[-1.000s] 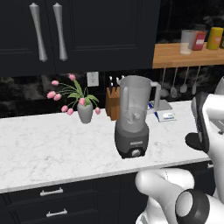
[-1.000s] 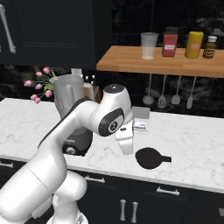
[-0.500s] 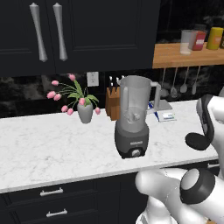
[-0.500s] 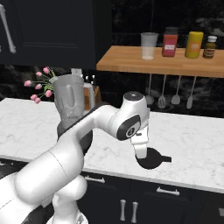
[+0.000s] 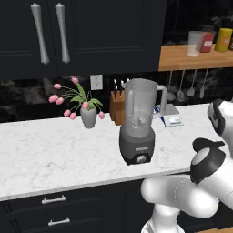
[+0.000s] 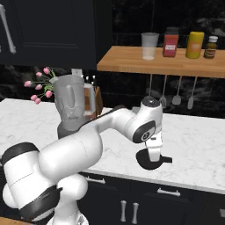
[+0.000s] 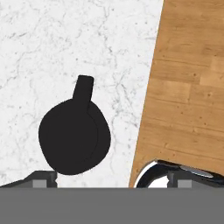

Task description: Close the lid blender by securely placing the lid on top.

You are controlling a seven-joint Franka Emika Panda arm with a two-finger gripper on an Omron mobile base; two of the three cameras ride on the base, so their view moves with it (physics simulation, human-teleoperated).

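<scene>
The lid (image 7: 74, 140) is a flat black disc with a short tab, lying on the white marble counter near its front edge. In the right base view the lid (image 6: 145, 162) lies well to the right of the blender (image 6: 72, 105). My gripper (image 6: 153, 154) hangs just above the lid, pointing down. In the hand view the gripper (image 7: 113, 177) is open wide, with the disc below and nearer the left fingertip (image 7: 41, 177). It holds nothing. The blender (image 5: 139, 125) stands upright with its jar top uncovered. Part of the lid (image 5: 208, 144) shows behind my arm.
A vase of pink tulips (image 5: 88, 116) and a knife block (image 5: 117, 107) stand behind the blender. A small packet (image 5: 173, 120) lies at the back right. A wooden shelf (image 6: 176, 66) with jars hangs above, utensils (image 6: 176, 94) below it. The counter edge (image 7: 144, 109) runs close beside the lid.
The arm has swung right and down from near the blender, so the hand now hangs right over the lid. The jaws stayed open; lid and blender have not moved.
</scene>
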